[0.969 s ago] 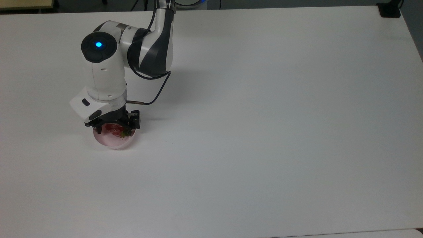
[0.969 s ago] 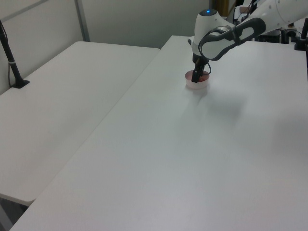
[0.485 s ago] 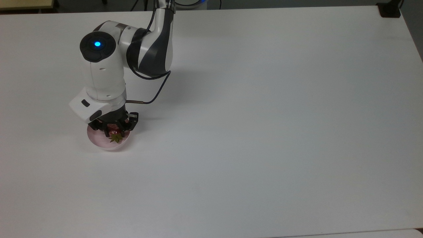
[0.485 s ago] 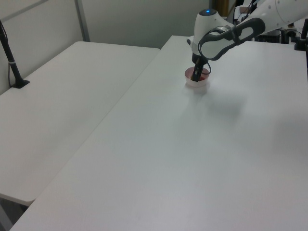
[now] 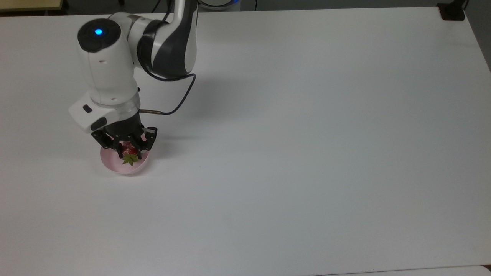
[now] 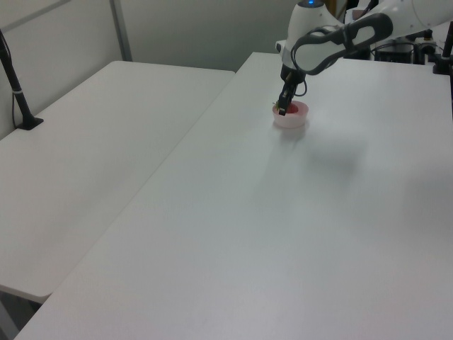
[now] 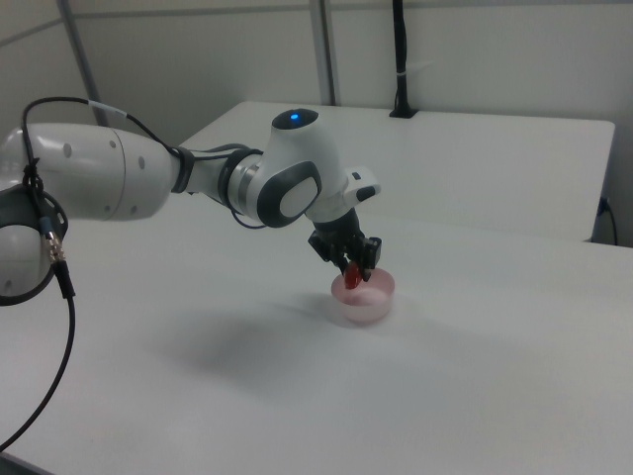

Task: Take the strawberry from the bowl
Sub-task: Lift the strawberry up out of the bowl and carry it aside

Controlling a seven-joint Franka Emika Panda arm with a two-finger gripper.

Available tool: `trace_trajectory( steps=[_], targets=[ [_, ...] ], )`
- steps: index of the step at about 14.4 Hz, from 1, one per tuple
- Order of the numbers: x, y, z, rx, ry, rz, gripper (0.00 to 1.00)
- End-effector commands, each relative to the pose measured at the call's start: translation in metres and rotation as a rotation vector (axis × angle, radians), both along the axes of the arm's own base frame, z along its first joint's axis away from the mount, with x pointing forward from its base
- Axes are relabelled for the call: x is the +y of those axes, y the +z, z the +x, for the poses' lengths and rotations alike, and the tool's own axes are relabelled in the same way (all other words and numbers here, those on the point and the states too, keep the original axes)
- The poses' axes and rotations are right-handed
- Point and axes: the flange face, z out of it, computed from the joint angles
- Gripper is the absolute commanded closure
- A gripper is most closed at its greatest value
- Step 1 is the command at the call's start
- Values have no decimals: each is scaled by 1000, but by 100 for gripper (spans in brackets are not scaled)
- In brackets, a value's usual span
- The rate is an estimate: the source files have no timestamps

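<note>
Gripper [image 5: 129,152] pinching strawberry [image 5: 130,153] between both fingers — berry above bowl [image 5: 115,164], green cap pointing to 6 o'clock in top view. Looks light, glossy, likely slippery; grip on red flanks, not leafy cap. Bowl sits on table [image 5: 307,134] — light, could shift.

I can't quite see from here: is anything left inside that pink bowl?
The bowl looks empty in the right view; the strawberry hangs just above it, pinched in the end effector. The far inner wall is covered.
</note>
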Motion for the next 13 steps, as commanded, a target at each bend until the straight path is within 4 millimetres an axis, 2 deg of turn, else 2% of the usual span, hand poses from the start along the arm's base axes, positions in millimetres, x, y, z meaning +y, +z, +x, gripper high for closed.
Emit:
trace_trajectory(
  steps=[1, 4, 6, 10, 11, 13],
  targets=[
    [-25, 48, 1, -77, -44, 35, 62],
    [-77, 57, 6, -162, -124, 22, 61],
    [-107, 52, 7, -252, -185, 5, 61],
    [-145, -1, 15, -458, -301, -75, 61],
    [-149, -21, 17, -515, -335, -95, 61],
    [-153, -35, 17, -537, -342, -111, 59]
  ],
)
